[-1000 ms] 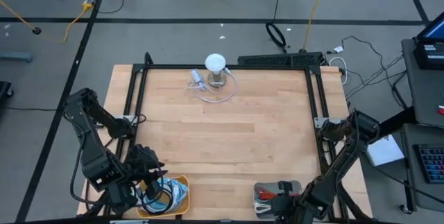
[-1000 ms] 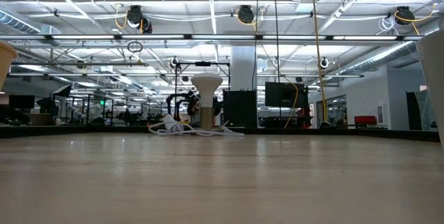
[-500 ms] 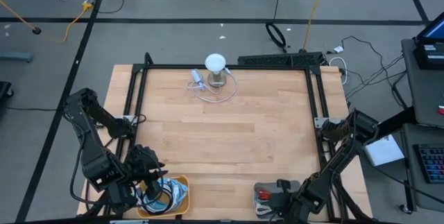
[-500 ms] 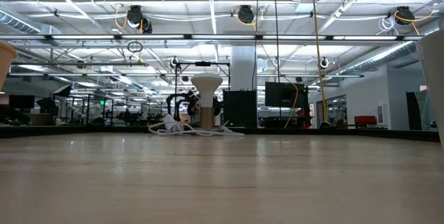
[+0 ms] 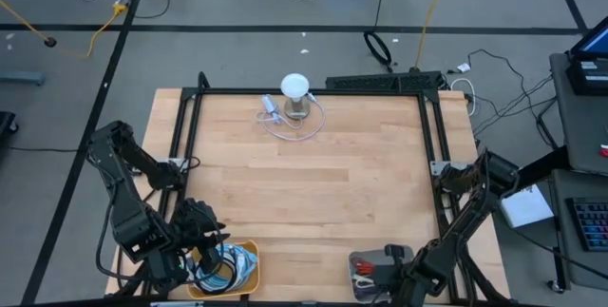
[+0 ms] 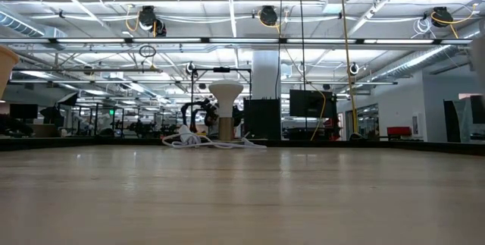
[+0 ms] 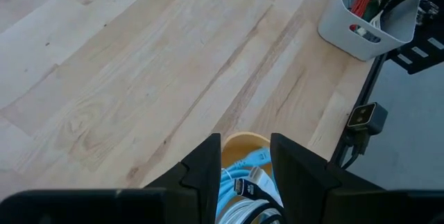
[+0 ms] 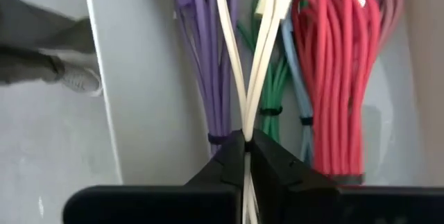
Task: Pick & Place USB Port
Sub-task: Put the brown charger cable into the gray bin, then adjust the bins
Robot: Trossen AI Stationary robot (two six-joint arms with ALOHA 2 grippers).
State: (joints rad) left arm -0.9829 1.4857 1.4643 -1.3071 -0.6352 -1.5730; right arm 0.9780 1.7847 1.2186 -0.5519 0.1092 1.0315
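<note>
- Right gripper [image 8: 245, 148] is down in the grey bin [image 5: 366, 261] at the lower right of the high view; fingers pinched tight on a white cable [image 8: 267, 37], w/ no gap showing between them; judged the pick step, since this bin is where the cables are stocked.
- Same bin, right wrist view: purple bundle [image 8: 201, 50] left of the white cable, green cable [image 8: 272, 89] behind it, red bundle [image 8: 333, 78] to the right; each coil is tied, prob. so one lifts out w/o dragging its neighbours.
- White cable runs up the frame to a pale plug end near the top edge; that's the task's USB piece as far as can be told; plug type too small to confirm.
- Left gripper [image 7: 245, 156] hovers over the yellow bowl [image 5: 249, 250] at the lower left of the high view; fingers apart, nothing between them; blue and white cords [image 7: 244, 182] lie in the bowl beneath; looks parked.
- White lamp-like stand [image 5: 295, 88] w/ a loose white cord [image 5: 285, 128] sits at top centre of the table [image 5: 313, 183]; well apart from both arms; poss. the plug-in spot, can't tell.
- Risk, my read: the cable is gripped mid-length, so the tied coil may swing or snag the purple bundle on the lift.
</note>
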